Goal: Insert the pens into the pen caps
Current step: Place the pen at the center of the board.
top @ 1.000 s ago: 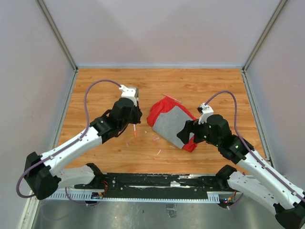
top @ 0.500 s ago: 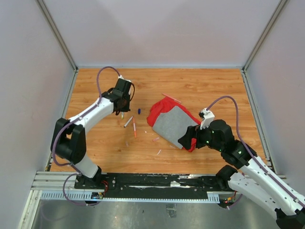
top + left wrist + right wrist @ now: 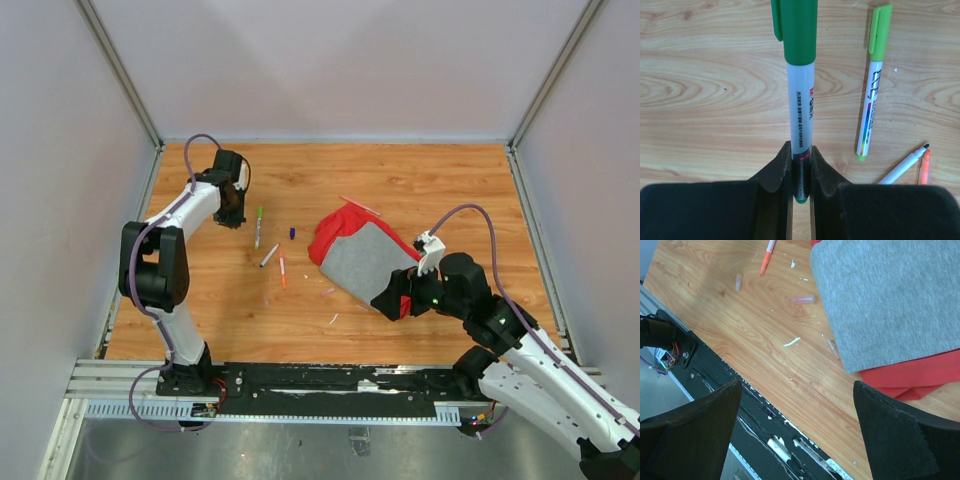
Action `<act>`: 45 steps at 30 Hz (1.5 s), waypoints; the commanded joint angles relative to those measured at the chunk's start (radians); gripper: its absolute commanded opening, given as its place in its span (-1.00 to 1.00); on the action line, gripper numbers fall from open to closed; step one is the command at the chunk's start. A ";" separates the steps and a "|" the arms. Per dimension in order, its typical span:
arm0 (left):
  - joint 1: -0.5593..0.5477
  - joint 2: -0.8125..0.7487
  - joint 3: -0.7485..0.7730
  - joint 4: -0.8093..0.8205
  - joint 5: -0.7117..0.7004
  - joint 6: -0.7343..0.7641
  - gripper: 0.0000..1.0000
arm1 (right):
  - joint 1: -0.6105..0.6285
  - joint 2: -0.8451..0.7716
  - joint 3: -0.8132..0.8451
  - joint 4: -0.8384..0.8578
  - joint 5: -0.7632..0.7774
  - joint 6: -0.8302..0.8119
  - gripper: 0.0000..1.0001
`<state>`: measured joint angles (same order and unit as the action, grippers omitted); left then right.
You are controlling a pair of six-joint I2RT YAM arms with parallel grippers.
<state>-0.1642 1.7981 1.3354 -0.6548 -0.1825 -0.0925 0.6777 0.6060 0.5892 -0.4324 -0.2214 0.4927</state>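
Note:
My left gripper (image 3: 800,156) is shut on a pen with a white barrel (image 3: 801,112) and a dark green cap, which points up toward the camera. In the top view this gripper (image 3: 233,212) is left of centre. A light-green capped pen (image 3: 872,85) (image 3: 258,227), a white pen with a bare black tip (image 3: 904,168) (image 3: 269,256) and an orange pen (image 3: 924,168) (image 3: 282,270) lie beside it. A small blue cap (image 3: 292,232) lies near them. My right gripper (image 3: 797,387) (image 3: 392,298) is wide open and empty at the cloth's near corner.
A red-and-grey cloth (image 3: 360,255) (image 3: 890,295) lies at the centre right. Small translucent caps (image 3: 804,299) (image 3: 738,281) and a white scrap (image 3: 791,342) lie on the wood near it. The black base rail (image 3: 320,380) runs along the near edge. Walls enclose the table.
My left arm has swung a little further to the left. My right gripper has moved slightly toward the near edge.

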 commanded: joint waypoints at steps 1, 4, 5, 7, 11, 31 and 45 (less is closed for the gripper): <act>0.009 0.024 0.013 -0.004 0.084 0.026 -0.99 | -0.012 -0.004 -0.021 0.016 -0.033 -0.015 0.84; 0.013 0.059 0.012 -0.007 0.089 0.020 -0.99 | -0.013 0.006 -0.022 0.026 -0.044 -0.011 0.84; 0.015 0.069 0.012 -0.007 0.089 0.018 -0.99 | -0.012 0.009 -0.020 0.026 -0.046 -0.011 0.85; 0.021 0.085 0.011 -0.009 0.085 0.007 -0.96 | -0.012 0.011 -0.019 0.026 -0.046 -0.011 0.85; 0.041 0.109 0.010 -0.008 0.097 -0.003 -0.96 | -0.012 0.010 -0.020 0.024 -0.041 -0.009 0.85; 0.073 0.188 0.037 -0.023 0.132 -0.007 -0.39 | -0.012 0.012 -0.019 0.015 -0.055 -0.007 0.85; 0.074 0.169 0.006 -0.026 0.177 -0.020 -0.77 | -0.013 0.003 -0.019 0.002 -0.055 -0.009 0.85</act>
<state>-0.0990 1.9610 1.3632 -0.6765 -0.0498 -0.1020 0.6777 0.6243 0.5777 -0.4248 -0.2623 0.4931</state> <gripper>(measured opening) 0.152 0.926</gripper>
